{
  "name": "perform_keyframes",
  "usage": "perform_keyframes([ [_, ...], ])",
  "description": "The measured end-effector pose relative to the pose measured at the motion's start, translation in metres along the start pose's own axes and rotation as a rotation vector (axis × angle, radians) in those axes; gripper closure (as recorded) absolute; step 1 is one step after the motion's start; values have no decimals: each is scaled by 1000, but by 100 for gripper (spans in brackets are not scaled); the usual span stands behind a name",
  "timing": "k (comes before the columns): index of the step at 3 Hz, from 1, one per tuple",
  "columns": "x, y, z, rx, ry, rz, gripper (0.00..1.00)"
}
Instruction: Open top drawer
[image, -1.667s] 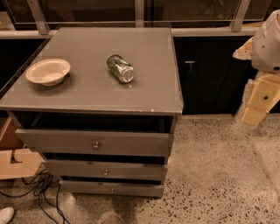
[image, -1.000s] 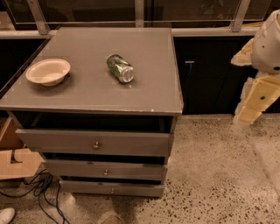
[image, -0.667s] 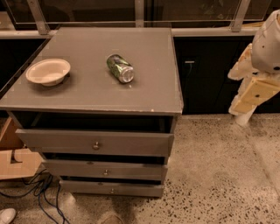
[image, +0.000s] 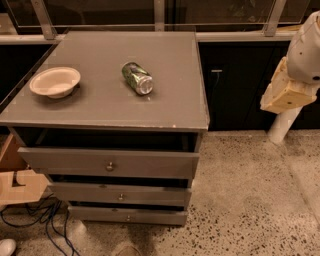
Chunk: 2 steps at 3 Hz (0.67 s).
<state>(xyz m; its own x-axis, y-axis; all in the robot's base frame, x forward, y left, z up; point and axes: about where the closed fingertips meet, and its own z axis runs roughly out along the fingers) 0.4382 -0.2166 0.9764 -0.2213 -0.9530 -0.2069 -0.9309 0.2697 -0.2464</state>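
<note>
The top drawer (image: 107, 162) is the highest grey front of the cabinet, with a small round metal knob (image: 110, 166) at its centre. A dark gap shows between its upper edge and the cabinet top. My gripper (image: 285, 95) is at the right edge of the view, on the white and beige arm. It hangs above the floor, well to the right of the cabinet, and touches nothing.
On the grey cabinet top (image: 170, 95) lie a white bowl (image: 55, 81) and a green can (image: 137, 77) on its side. Two slimmer drawers (image: 120, 195) sit below. Cardboard (image: 17, 185) and cables (image: 40, 220) lie at the lower left. Dark cupboards (image: 235, 85) stand behind.
The gripper has turned and begun to close. The drawers, bowl and can have not moved.
</note>
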Motion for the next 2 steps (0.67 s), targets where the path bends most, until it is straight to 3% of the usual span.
perform_keyframes([
  [1, -1, 2, 1, 0, 2, 0, 100],
  [2, -6, 23, 15, -4, 23, 3, 100],
])
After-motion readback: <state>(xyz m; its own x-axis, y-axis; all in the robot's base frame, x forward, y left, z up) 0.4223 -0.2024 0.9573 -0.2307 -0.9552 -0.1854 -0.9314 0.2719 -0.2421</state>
